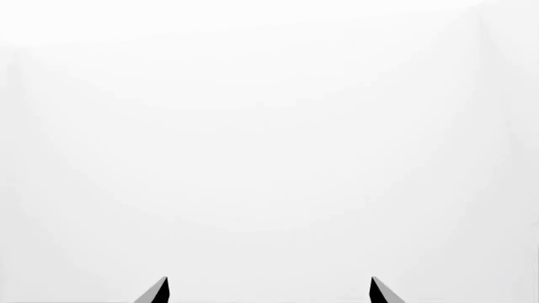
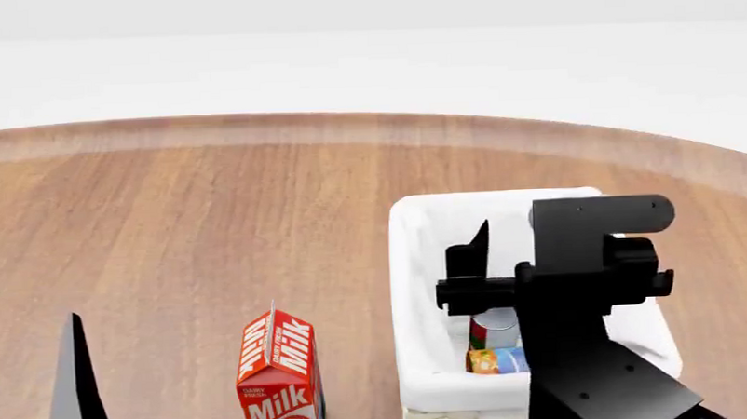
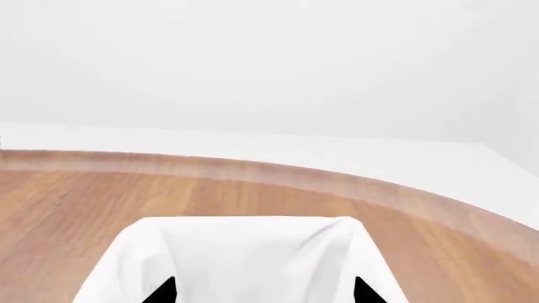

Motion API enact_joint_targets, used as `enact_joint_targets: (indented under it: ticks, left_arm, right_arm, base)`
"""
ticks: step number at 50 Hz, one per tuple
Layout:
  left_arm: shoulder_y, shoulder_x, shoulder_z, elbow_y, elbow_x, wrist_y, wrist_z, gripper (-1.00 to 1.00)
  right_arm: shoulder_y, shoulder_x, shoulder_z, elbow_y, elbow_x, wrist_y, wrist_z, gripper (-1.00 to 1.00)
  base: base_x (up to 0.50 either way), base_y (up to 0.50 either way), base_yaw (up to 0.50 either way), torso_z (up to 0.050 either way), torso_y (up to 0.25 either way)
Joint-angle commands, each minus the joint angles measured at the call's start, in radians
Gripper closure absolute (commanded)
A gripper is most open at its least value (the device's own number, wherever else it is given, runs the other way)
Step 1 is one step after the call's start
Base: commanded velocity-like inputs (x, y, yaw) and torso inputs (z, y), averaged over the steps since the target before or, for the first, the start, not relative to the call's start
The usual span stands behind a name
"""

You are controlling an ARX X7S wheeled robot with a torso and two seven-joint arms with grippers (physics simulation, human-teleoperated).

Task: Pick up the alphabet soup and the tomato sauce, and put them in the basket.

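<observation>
From the head camera I count one basket (image 2: 415, 264), one milk carton (image 2: 278, 373), and two cans lying inside the basket: the tomato sauce (image 2: 492, 329) with its red and green label, and just beside it, nearer me, the alphabet soup (image 2: 504, 360), showing blue and a yellow-orange patch. Both cans sit low against the white lining and are partly hidden by my right arm (image 2: 588, 304), so I cannot tell whether they stand upright or lie tipped. The right gripper (image 3: 262, 291) hangs above the basket; its wrist camera shows two dark fingertips (image 3: 161, 291) set well apart with nothing between them, so those jaws are wide and empty over the white cloth. The left gripper (image 1: 267, 291) faces plain white, its two fingertips (image 1: 156, 291) likewise spread wide and empty. In the head view a single left finger tip shows at the lower left, well apart from the carton, which stands upright on the wooden surface (image 2: 199, 216) near the basket's left side.
</observation>
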Motion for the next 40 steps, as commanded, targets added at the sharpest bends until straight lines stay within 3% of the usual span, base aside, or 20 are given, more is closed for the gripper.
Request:
enact_joint_targets:
  ticks: [1,21,40]
  left_arm:
    - [0.007,0.006,0.001,-0.010,0.004,0.008,0.004,-1.00]
    - [0.013,0.000,-0.008,-0.008,0.000,0.012,0.004,-1.00]
    - [0.006,0.001,-0.016,0.002,-0.007,-0.003,0.007,-1.00]
  right_arm:
    - [0.000,0.050,0.035,-0.085,-0.145,-0.189,0.108,-1.00]
    - [0.050,0.131,0.054,-0.285,-0.488,-0.347,0.344,-1.00]
    - [0.168,0.260,0.101,-0.613,-0.740,-0.264,0.601,-1.00]
  base:
    - [0.00,0.00,0.00,0.000,0.000]
    - [0.00,0.00,0.00,0.000,0.000]
    - [0.00,0.00,0.00,0.000,0.000]
